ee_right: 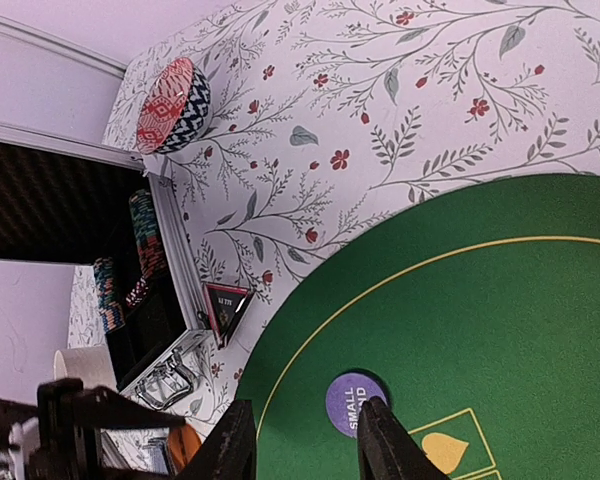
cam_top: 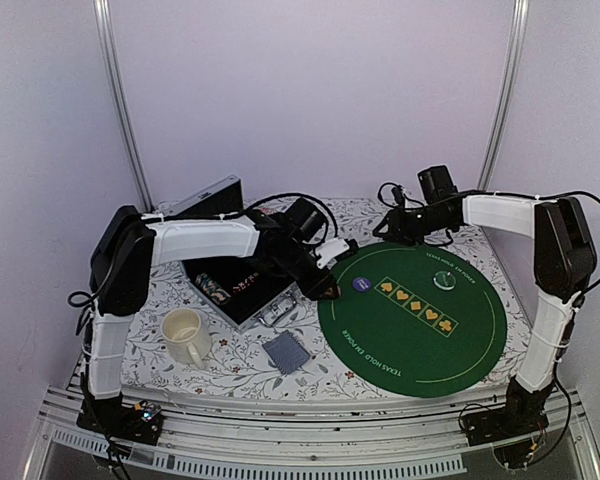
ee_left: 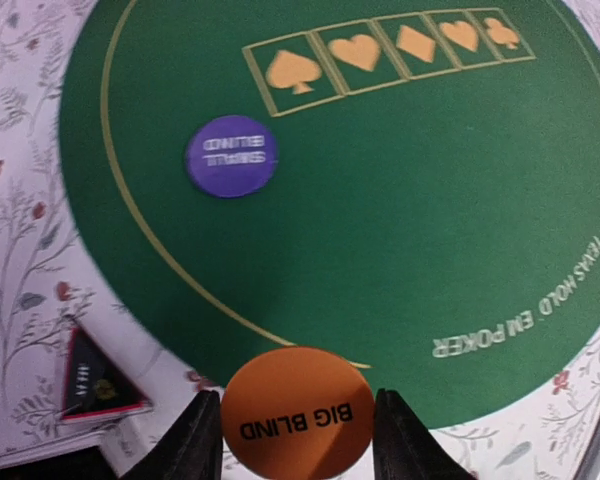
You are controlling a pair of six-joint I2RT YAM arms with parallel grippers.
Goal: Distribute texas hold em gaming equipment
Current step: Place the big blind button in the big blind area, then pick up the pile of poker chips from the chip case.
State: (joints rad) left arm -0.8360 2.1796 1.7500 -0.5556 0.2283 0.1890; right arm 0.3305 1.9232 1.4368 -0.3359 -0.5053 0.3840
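Observation:
My left gripper [ee_left: 298,440] is shut on an orange BIG BLIND disc [ee_left: 295,415], held at its edges just above the near-left rim of the green poker mat [ee_left: 400,230]. On the mat lies a purple SMALL BLIND disc [ee_left: 231,156], and the top view shows a clear disc [cam_top: 442,280] further right. A black-red triangle marker [ee_left: 95,378] rests on the floral cloth beside the mat. My right gripper [ee_right: 305,440] hovers open over the mat's left part, with the purple disc [ee_right: 352,400] below its right finger. Grey-blue cards [cam_top: 285,352] lie on the cloth.
An open black case [cam_top: 235,285] with rows of striped chips [ee_right: 140,240] stands left of the mat. A cream mug [cam_top: 185,335] sits at the near left. A pink striped round object [ee_right: 172,105] lies at the back by the case lid.

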